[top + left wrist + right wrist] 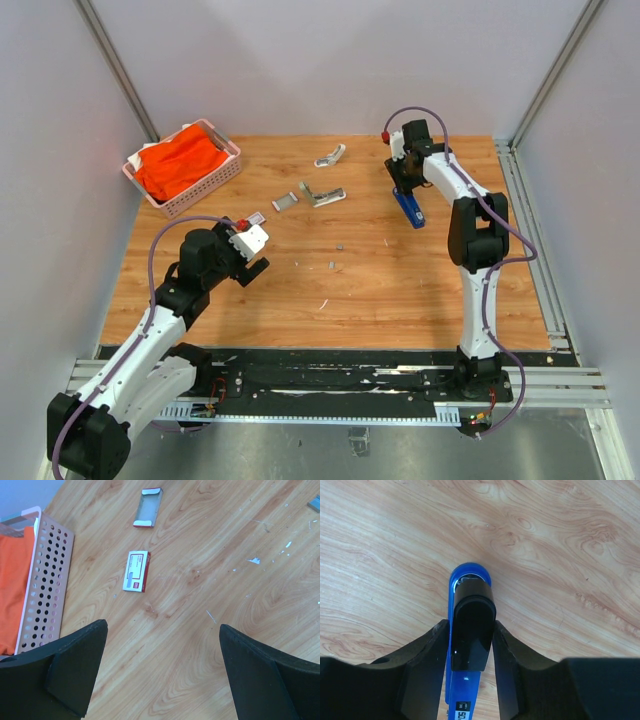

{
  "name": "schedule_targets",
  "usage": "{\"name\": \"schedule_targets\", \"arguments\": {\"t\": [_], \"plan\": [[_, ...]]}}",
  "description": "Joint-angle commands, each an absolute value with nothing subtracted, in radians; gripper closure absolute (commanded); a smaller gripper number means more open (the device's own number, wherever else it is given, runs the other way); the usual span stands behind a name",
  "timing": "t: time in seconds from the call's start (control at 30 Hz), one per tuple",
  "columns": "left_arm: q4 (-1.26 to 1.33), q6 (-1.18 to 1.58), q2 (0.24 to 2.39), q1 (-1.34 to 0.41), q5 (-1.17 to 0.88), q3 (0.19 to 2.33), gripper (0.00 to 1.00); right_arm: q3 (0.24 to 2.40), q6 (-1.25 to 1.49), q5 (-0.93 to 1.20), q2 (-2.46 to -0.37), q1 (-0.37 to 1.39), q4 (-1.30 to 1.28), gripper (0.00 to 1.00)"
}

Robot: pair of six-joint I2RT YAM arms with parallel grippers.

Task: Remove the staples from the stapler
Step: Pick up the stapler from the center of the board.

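A blue stapler (408,208) with a black top lies on the wooden table at the right rear. My right gripper (403,183) is shut on the stapler (470,615), with its two black fingers pressed against the sides of the black top. A few tiny silver-grey staple strips (332,265) lie loose on the wood near the table's middle. My left gripper (250,266) is open and empty, hovering above bare wood (162,627) at the left.
A small white box with a red label (136,571) and an open grey box tray (148,514) lie ahead of the left gripper. Two small whitish-grey staplers (322,195) lie at mid-rear. A pink basket (228,150) with orange cloth stands at the rear left.
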State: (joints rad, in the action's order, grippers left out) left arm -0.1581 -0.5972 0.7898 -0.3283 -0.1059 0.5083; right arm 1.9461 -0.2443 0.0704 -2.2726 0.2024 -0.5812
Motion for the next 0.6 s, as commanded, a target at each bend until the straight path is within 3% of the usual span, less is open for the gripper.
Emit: {"name": "schedule_targets", "arguments": {"t": [0.0, 0.13, 0.33, 0.57], "plan": [[-0.125, -0.588, 0.778, -0.322, -0.113, 0.495, 0.02, 1.975, -0.251, 0.090, -2.292, 0.204, -0.603, 0.63], [-0.123, -0.588, 0.780, -0.322, -0.119, 0.494, 0.02, 1.966, -0.253, 0.098, -2.274, 0.204, -0.602, 0.80], [-0.122, -0.591, 0.799, -0.322, -0.157, 0.503, 0.02, 1.894, -0.278, 0.199, -2.168, 0.203, -0.601, 0.88], [-0.152, -0.614, 0.878, -0.322, -0.283, 0.578, 0.02, 1.655, -0.391, 0.430, -1.898, 0.204, -0.563, 0.94]]}}
